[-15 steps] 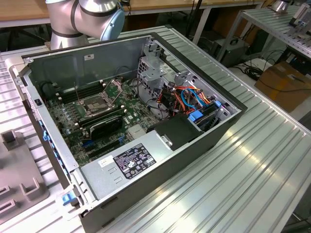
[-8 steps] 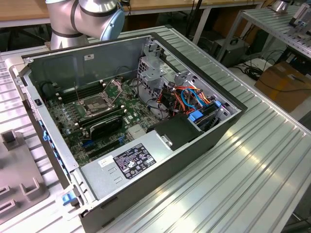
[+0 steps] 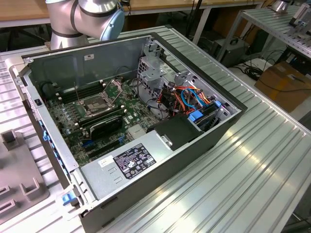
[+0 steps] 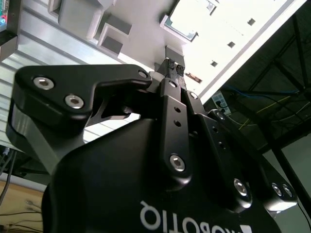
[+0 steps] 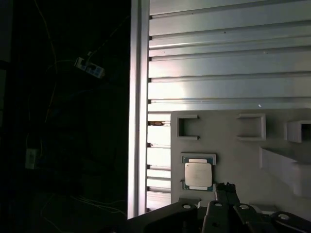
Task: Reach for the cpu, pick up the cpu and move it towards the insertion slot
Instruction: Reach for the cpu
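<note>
The arm point(image 3: 87, 14) points its jaws down, closed.

ribbed metal table point(image 3: 262, 155) carries computer case point(image 3: 204, 145) and grey tray point(image 3: 12, 170).

cpu point(image 5: 198, 174): small thin square chip, dull silver-grey metal face, green edge
cpu pose: flat, face up
cpu place: seated between two small brackets on a grey fixture point(image 5: 233, 145)
slot point(image 3: 97, 104): square silver metal frame, dark centre, on the green board point(image 3: 68, 119)
slot state: hinged cover tilted up, centre bare
slot place: inside the open case point(image 3: 204, 145), beside the long memory slots point(image 3: 104, 124)
</note>
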Robot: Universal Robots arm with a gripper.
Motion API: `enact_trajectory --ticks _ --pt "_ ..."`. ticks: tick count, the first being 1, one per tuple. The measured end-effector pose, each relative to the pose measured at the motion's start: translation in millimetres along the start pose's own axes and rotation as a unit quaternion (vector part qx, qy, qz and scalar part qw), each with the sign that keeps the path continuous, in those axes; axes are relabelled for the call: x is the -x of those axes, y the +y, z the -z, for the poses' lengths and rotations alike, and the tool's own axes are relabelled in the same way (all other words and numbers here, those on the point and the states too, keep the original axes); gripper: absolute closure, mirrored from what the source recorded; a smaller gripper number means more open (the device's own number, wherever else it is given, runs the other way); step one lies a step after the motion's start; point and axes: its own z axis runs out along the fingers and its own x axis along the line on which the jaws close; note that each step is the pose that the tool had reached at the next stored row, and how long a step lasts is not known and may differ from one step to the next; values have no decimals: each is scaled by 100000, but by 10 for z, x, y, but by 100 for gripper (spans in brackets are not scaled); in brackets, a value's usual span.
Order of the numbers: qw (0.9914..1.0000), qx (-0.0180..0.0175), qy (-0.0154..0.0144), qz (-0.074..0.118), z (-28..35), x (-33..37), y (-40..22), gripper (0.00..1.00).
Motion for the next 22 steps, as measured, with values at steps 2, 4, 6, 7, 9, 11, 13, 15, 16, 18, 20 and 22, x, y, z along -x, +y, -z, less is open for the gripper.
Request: enact_trajectory --ticks 2,4,6,7,9,11,13,15,16,18,20,22 --pt "100000 3 2 -1 -1 -4 0 89" --pt "100000 3 4 -4 -1 -12 0 89" --pt "100000 4 0 -7 -1 -21 1 89" --pt "100000 3 4 -6 0 -29 1 89" --pt "100000 3 2 -1 -1 -53 1 89" --pt "100000 2 0 0 -1 -105 2 89" --pt "100000 3 3 -4 -1 -137 3 89" --pt "100000 3 -1 -4 -3 -180 4 89" --pt "100000 1 3 -6 -3 -194 4 89" --pt "100000 1 8 -2 -3 -231 3 89" --pt "100000 5 2 2 -3 -231 3 89" --pt "100000 2 3 -2 -3 -232 4 89"
